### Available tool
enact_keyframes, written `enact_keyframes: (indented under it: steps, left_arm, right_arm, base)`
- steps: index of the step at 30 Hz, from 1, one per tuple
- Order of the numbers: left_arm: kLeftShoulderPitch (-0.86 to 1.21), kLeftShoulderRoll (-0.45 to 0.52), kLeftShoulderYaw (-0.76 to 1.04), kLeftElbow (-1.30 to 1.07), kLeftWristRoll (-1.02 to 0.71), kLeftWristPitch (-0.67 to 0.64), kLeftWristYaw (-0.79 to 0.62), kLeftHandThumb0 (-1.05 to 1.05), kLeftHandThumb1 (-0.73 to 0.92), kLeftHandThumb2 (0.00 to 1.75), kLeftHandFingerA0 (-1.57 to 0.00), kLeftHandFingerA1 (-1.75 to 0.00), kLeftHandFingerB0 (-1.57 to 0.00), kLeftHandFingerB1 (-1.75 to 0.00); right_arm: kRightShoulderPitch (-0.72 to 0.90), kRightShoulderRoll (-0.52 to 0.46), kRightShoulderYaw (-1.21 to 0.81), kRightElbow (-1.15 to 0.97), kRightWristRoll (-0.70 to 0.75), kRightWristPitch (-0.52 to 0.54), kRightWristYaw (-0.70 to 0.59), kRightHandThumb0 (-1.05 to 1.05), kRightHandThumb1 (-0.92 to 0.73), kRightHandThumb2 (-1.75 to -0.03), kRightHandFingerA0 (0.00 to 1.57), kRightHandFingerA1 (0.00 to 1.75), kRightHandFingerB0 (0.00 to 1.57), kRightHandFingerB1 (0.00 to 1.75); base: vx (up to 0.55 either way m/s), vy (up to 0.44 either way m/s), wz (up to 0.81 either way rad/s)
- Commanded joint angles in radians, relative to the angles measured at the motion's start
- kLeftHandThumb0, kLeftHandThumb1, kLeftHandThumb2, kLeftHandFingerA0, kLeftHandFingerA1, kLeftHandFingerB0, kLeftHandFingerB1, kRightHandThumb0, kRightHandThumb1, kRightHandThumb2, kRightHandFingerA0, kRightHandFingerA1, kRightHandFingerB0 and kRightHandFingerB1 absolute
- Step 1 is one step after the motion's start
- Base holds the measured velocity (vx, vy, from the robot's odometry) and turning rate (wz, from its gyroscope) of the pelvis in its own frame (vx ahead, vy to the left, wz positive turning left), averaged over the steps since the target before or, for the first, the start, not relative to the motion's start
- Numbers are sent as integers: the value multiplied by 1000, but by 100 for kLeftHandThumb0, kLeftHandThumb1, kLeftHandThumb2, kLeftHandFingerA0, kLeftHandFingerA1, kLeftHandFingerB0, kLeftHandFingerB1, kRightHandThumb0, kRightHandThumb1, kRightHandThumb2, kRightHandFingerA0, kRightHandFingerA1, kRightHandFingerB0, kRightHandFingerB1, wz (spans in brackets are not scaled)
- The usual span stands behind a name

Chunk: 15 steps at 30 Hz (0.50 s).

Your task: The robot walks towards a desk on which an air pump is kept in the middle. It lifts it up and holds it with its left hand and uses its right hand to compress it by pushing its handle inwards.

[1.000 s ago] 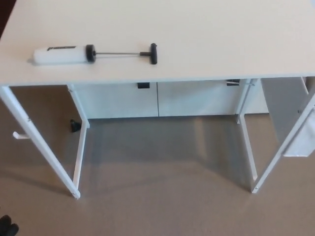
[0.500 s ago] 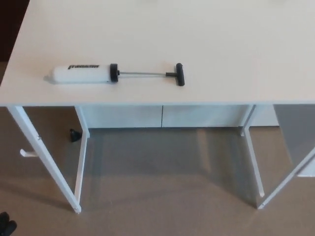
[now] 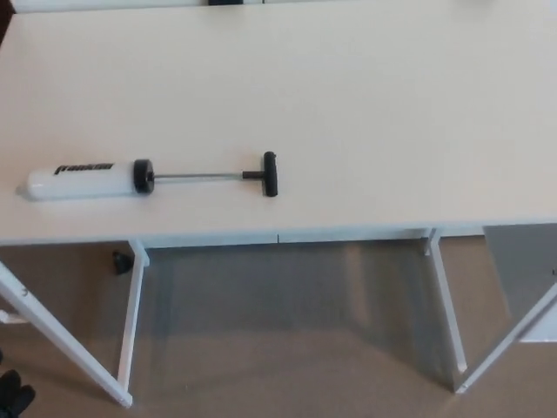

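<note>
An air pump (image 3: 148,177) lies untouched at the white bench's (image 3: 365,113) near-left edge, handle (image 3: 271,174) extended rightward; only the left hand's fingertips are visible, so the approach should close squarely before the left hand takes the cylinder.

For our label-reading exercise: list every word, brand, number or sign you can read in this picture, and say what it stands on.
One dark printed wordmark on the white barrel of the air pump: too blurred to read.
No other text shows on the desk.
</note>
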Motion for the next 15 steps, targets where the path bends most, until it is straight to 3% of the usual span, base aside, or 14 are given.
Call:
enact_keyframes:
  steps: [1,3,4,10,13,14,15]
  left_arm:
    - [8,17,-5,-10,-1,7,-4,-32,64,74,-38,-52,-39,-46]
    - [7,17,-6,-10,-1,8,-2,-32,64,74,-38,-52,-39,-46]
    - [9,19,-11,-8,4,0,-8,-26,72,61,-42,-46,-39,-37]
    - [43,21,-17,-21,2,10,-15,-27,68,59,-45,-47,-38,-37]
    - [61,19,-19,-30,3,11,-15,-27,68,59,-45,-47,-38,-37]
    - [80,16,-21,-34,3,7,-21,-33,62,74,-39,-51,-36,-45]
    - [85,15,-22,-36,3,7,-23,-33,62,74,-39,-51,-36,-45]
  right_arm:
    - [1,-10,0,22,8,9,13,-28,-59,-57,63,49,29,33]
    - [0,-11,0,25,8,9,14,-28,-59,-57,63,49,29,33]
    - [3,-11,2,25,6,10,13,-27,-57,-57,61,49,30,32]
    - [35,-11,4,39,3,-3,27,-27,-59,-57,61,48,29,32]
    - [54,-9,5,32,3,0,28,-27,-59,-57,61,48,29,32]
    - [76,-8,4,31,5,-6,36,-26,-56,-56,60,49,28,32]
    - [82,-8,4,30,6,-8,38,-26,-56,-56,60,49,28,32]
  base:
    - [171,-92,-10]
    - [142,25,-15]
    - [140,35,-9]
    - [135,118,-9]
    - [81,209,4]
    - [34,130,4]
    - [34,130,8]
